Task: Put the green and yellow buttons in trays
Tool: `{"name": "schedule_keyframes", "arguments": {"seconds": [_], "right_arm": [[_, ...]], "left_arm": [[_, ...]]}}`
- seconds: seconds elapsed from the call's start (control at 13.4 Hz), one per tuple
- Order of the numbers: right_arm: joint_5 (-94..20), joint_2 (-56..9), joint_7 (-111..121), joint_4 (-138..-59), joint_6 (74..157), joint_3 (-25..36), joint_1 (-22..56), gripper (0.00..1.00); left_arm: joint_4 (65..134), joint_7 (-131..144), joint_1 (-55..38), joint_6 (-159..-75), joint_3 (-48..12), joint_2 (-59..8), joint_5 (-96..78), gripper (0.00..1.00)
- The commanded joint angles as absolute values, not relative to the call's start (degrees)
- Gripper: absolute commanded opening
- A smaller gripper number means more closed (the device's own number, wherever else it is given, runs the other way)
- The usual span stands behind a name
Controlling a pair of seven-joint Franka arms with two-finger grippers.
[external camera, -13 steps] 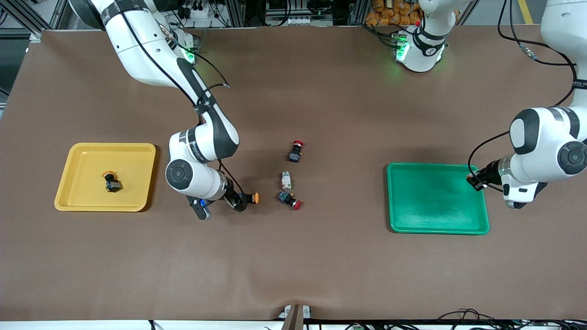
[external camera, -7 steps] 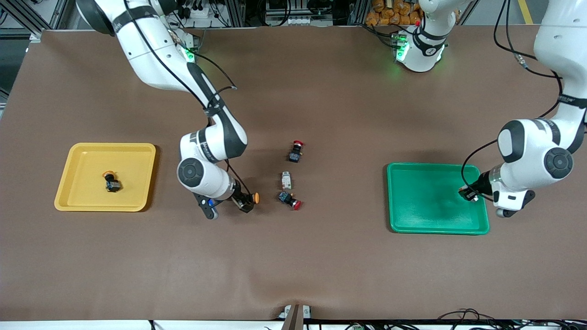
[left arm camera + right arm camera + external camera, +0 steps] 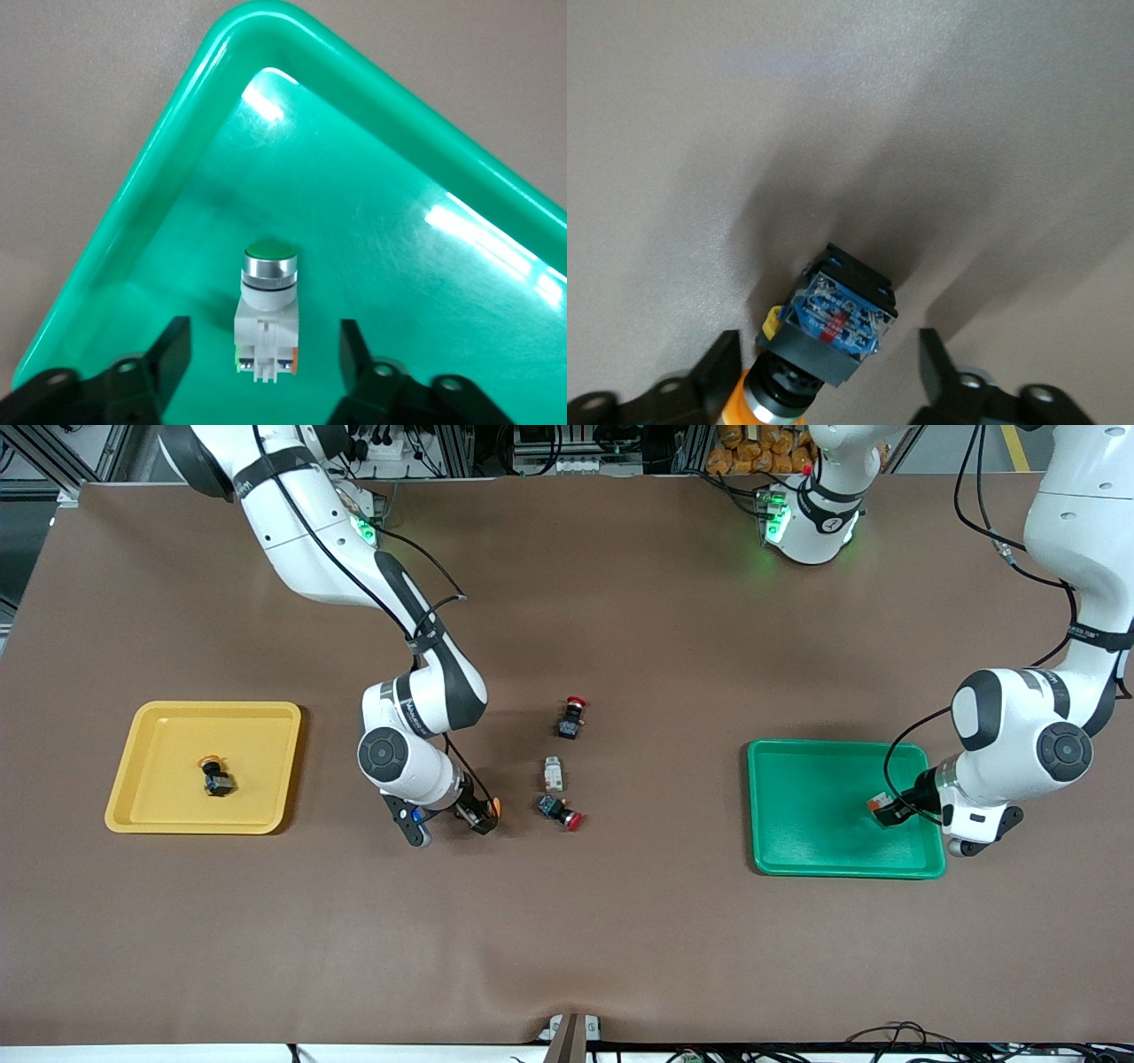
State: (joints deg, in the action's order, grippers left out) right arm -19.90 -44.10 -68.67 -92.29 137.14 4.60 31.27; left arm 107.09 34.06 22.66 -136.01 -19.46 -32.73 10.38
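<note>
Brown table (image 3: 620,921); green tray (image 3: 815,850), seemingly holding green button (image 3: 267,312).

I see the brown table (image 3: 620,939) carrying a yellow tray (image 3: 151,811) toward the right arm's end and a green tray (image 3: 815,864) toward the left arm's end. Between them lie a yellow-capped button (image 3: 489,809), two red-capped switches (image 3: 571,718) (image 3: 560,811) and a whitish switch (image 3: 554,774) (set between the red ones).
</note>
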Motion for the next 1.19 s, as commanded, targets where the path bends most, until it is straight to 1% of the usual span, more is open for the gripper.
{"name": "schedule_keyframes", "arguments": {"seconds": [0.0,0.15,0.37,0.52,0.67,0.82,1.12], "right_arm": [[-20.0,-43.9,-68.2,-92.7,137.5,4.9,31.2,0.00],[-19.6,-43.8,-67.9,-92.6,137.2,5.0,31.3,0.00],[-18.3,-42.6,-65.6,-92.5,135.4,5.3,31.1,0.00],[-17.1,-40.4,-62.3,-92.4,131.7,5.9,30.4,0.00],[-17.1,-36.8,-56.2,-92.4,126.0,8.1,29.0,0.00],[-17.1,-33.8,-47.3,-92.6,120.8,11.8,28.5,0.00],[-16.6,-31.4,-23.2,-92.7,110.9,23.8,28.3,0.00]], "left_arm": [[106.7,40.0,20.2,-133.1,-20.5,-30.7,11.4,1.00],[106.2,47.2,18.4,-130.1,-22.5,-29.4,11.5,1.00],[105.1,56.4,18.1,-128.1,-28.5,-29.3,11.6,1.00],[104.9,61.2,16.1,-128.1,-30.5,-29.4,11.3,1.00],[102.8,69.2,11.7,-128.0,-30.5,-30.0,11.2,1.00],[100.5,74.1,6.3,-128.0,-30.4,-31.1,11.2,1.00],[95.4,76.2,-1.9,-128.0,-30.1,-34.4,12.0,1.00]]}}
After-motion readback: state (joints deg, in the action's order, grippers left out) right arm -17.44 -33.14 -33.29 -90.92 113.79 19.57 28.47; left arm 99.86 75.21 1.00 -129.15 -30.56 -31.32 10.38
